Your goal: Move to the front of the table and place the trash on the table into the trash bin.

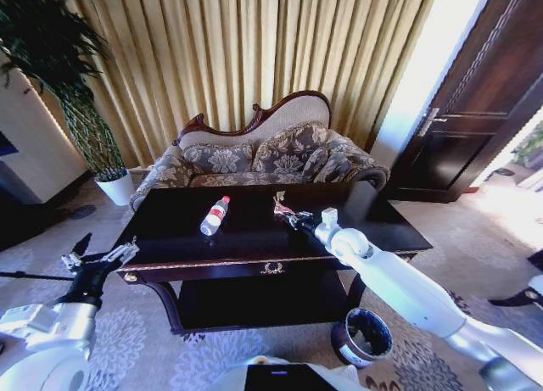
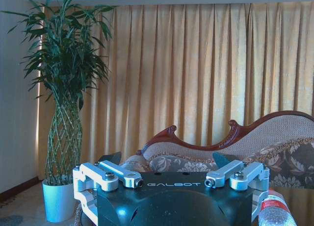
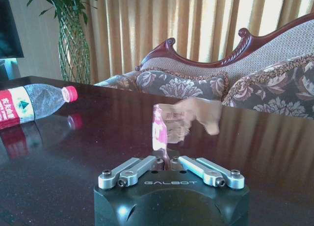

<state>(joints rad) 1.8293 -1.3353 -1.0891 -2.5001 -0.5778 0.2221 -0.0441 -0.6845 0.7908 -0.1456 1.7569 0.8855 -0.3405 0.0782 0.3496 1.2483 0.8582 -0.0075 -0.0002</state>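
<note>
On the dark glossy table [image 1: 170, 238] lies a clear plastic bottle [image 1: 215, 215] with a red cap, left of centre; the bottle [image 3: 34, 103] also shows on its side in the right wrist view. My right gripper [image 1: 289, 216] reaches over the table's middle and is shut on the crumpled red-silver wrapper [image 1: 281, 206]. The wrapper [image 3: 176, 120] stands up from between the closed fingers of that gripper [image 3: 166, 162], just above the tabletop. The dark round trash bin [image 1: 363, 336] stands on the carpet at the table's front right, under my right arm. My left gripper [image 1: 102, 248] hangs open off the table's front left corner.
A patterned sofa [image 1: 254, 158] stands right behind the table, with gold curtains beyond it. A tall plant in a white pot [image 1: 114, 187] sits at the back left. A dark door [image 1: 475, 111] is at the right. The table has a lower shelf [image 1: 254, 302].
</note>
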